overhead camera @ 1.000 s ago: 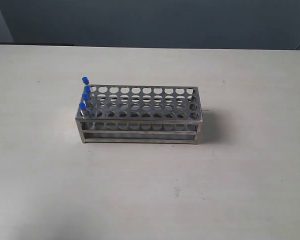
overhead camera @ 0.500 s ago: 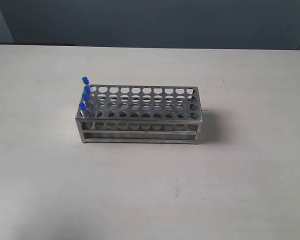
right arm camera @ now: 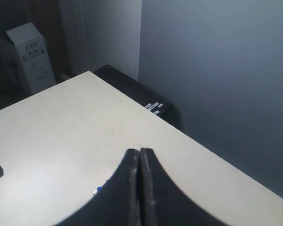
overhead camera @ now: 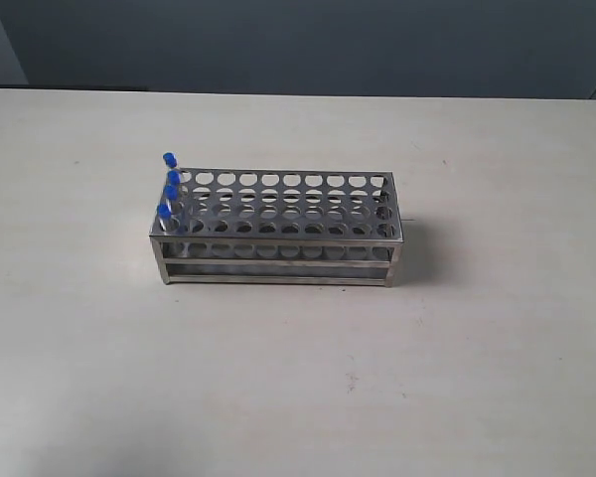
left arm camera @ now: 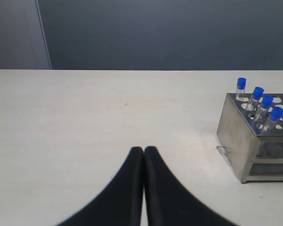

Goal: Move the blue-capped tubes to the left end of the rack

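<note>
The steel rack (overhead camera: pixel 278 231) stands mid-table in the exterior view, and neither gripper shows there. Several blue-capped tubes (overhead camera: pixel 168 191) stand upright in the holes along its left end. The left wrist view shows the same tubes (left arm camera: pixel 258 100) in the end of the rack (left arm camera: pixel 243 136), off to the side and well apart from my left gripper (left arm camera: pixel 144 149), which is shut with nothing in it. My right gripper (right arm camera: pixel 139 151) is shut and empty over a bare table corner. A small blue speck shows beside its finger; I cannot tell what it is.
The pale table (overhead camera: pixel 298 378) spreads wide around the rack. In the right wrist view the table's edge (right arm camera: pixel 146 107) drops off near a dark box (right arm camera: pixel 146 96) and a white box (right arm camera: pixel 32 55) on the floor.
</note>
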`<state>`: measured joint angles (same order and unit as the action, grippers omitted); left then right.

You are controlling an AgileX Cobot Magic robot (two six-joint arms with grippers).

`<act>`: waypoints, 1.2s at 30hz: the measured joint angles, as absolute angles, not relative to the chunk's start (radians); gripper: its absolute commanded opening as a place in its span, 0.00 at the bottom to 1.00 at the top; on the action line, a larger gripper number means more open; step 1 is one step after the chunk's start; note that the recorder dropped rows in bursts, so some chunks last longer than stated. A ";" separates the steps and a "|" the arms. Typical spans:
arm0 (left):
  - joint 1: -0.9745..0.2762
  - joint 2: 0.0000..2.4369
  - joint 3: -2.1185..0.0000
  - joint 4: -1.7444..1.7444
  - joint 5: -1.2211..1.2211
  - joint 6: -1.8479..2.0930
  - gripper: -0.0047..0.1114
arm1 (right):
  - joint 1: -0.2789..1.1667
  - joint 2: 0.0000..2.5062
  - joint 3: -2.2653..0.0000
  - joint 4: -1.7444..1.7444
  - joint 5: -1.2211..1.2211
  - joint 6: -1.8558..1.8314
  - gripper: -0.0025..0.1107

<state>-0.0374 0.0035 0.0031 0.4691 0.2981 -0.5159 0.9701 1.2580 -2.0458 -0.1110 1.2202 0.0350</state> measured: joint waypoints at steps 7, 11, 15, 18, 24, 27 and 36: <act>-0.037 0.004 0.003 0.469 0.298 -0.516 0.05 | 0.970 1.188 -1.953 -0.201 1.220 0.031 0.02; -0.037 0.004 0.003 0.469 0.298 -0.516 0.05 | 0.889 1.075 -1.783 -0.140 1.153 0.031 0.02; -0.037 0.004 0.003 0.469 0.298 -0.516 0.05 | 0.687 0.936 -1.517 -0.025 0.999 -0.007 0.02; -0.037 0.004 0.003 0.469 0.298 -0.516 0.05 | 0.514 0.800 -1.255 0.123 0.898 -0.106 0.02; -0.037 0.004 0.003 0.469 0.298 -0.516 0.05 | 0.265 0.481 -0.741 0.361 0.676 -0.321 0.02; -0.037 0.004 0.003 0.469 0.298 -0.516 0.05 | 0.184 0.325 -0.554 0.393 0.583 -0.358 0.02; -0.037 0.004 0.003 0.469 0.298 -0.516 0.05 | -0.006 0.045 -0.238 0.385 0.405 -0.392 0.02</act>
